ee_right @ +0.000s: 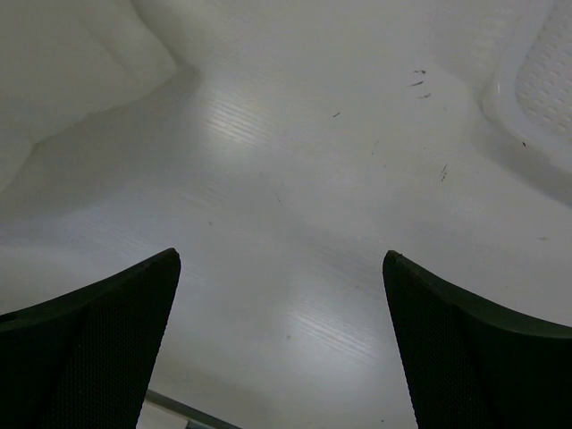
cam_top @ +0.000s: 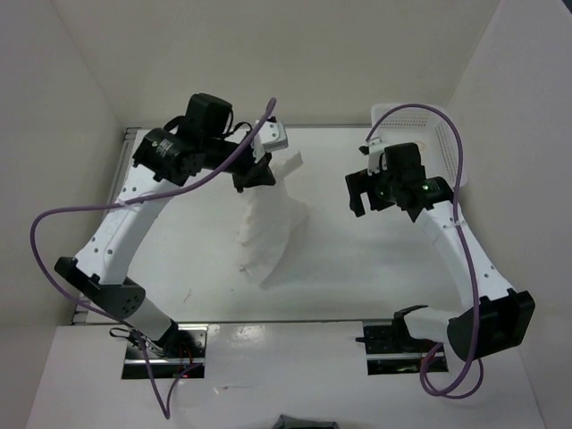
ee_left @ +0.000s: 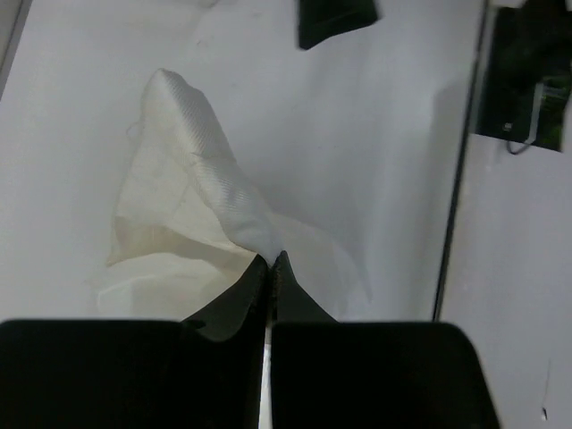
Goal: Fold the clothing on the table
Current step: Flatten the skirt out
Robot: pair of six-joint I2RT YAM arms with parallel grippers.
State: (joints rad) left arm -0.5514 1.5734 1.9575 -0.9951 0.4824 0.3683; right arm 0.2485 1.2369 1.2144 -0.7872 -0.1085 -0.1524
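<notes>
Gripping the clothing [cam_top: 273, 228], the left pincer [ee_left: 271, 261] is dangling it toward 6 o'clock — the right pincer [cam_top: 357, 192] is hovering agape at 3.

A white plastic lattice basket [cam_top: 409, 111] sits in the far right corner, close under the back wall [cam_top: 295, 54]; plain white side walls [cam_top: 54, 134] close in on either hand; a small dark object [cam_top: 308, 422] shows at the near edge, too cropped to identify.
</notes>
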